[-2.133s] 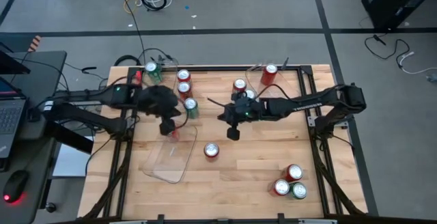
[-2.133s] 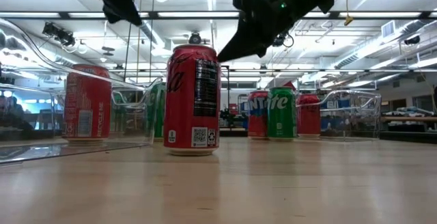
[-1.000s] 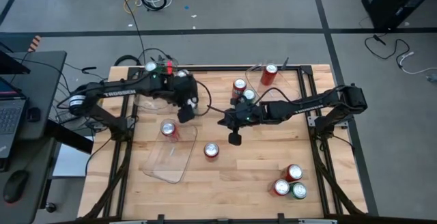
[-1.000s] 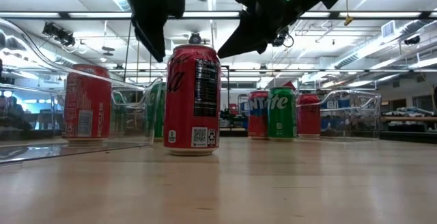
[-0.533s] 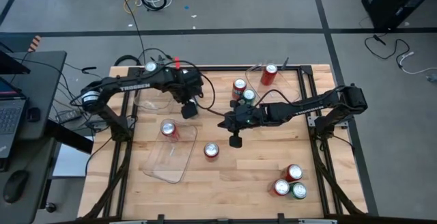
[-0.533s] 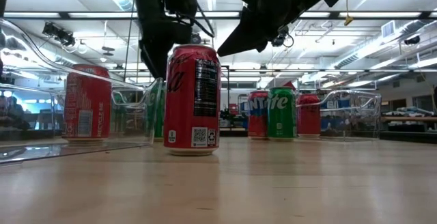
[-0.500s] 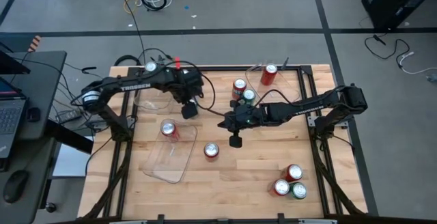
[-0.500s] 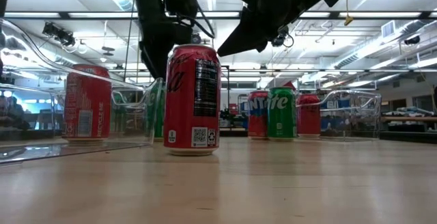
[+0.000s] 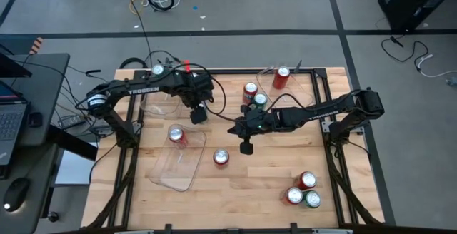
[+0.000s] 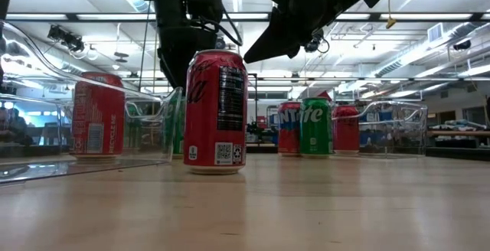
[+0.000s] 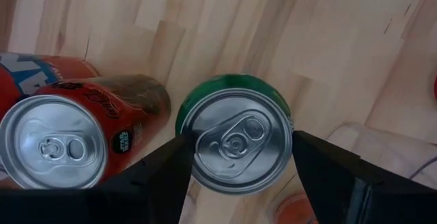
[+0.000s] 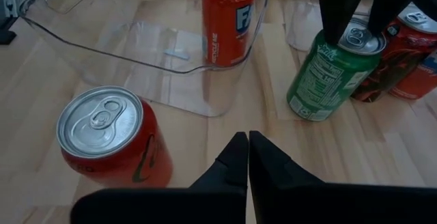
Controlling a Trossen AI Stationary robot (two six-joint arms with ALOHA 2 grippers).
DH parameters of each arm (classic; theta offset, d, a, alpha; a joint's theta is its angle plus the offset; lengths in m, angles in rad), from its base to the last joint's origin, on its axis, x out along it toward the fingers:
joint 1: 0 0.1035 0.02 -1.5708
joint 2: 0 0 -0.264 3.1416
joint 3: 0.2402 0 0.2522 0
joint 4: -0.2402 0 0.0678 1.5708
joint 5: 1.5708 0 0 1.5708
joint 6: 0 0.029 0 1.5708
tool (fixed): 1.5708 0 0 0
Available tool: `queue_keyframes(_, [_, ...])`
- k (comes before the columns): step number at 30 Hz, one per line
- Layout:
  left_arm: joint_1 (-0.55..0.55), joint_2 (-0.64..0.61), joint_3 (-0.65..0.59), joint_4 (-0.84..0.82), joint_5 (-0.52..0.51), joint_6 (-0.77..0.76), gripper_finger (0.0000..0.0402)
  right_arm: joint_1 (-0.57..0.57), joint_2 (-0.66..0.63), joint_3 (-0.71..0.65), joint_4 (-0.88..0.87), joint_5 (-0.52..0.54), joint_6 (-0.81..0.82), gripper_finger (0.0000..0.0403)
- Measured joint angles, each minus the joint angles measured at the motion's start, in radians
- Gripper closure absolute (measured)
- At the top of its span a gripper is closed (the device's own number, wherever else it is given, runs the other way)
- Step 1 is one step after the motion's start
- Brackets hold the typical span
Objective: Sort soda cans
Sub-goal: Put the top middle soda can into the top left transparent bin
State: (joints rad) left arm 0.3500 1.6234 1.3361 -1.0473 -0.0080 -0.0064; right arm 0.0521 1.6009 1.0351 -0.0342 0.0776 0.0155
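A green soda can (image 11: 235, 142) stands upright on the wooden table beside red cans (image 11: 51, 142). My left gripper (image 9: 198, 113) is open and points down over it. Its two fingers (image 12: 334, 19) stand on either side of the can's silver top; whether they touch it I cannot tell. My right gripper (image 12: 247, 149) is shut and holds nothing. It hovers mid-table (image 9: 246, 147) just beyond a lone red can (image 9: 221, 157). Another red can (image 9: 176, 135) stands in the clear tray (image 9: 175, 170) near the table's left.
A red can (image 9: 250, 89) and a green can (image 9: 260, 100) stand at the far middle. A red can (image 9: 283, 75) sits in a clear tray at the far right. Three cans (image 9: 303, 191) cluster at the near right. Another clear tray (image 9: 153, 102) lies under the left arm.
My left gripper has sunk toward the green can and shifted slightly toward the table's far right, so its open fingers now flank the can's top. It has barely moved in the last half second. No can has moved.
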Motion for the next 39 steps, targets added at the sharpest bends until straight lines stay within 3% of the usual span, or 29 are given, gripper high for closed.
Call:
queue_keyframes(16, [-0.025, -0.003, -0.002, -0.019, -0.033, 0.038, 0.0143, 0.001, 0.0, 0.0, -0.005, -0.03, -0.012, 0.0388])
queue_keyframes(30, [-0.043, 0.001, 0.061, -0.1, -0.028, 0.044, 0.0077, 0.001, 0.0, 0.0, -0.005, -0.056, -0.011, 0.0365])
queue_keyframes(39, [-0.037, 0.037, 0.061, -0.112, -0.05, 0.054, 0.0059, 0.006, 0.0, 0.0, -0.006, -0.056, -0.012, 0.0364])
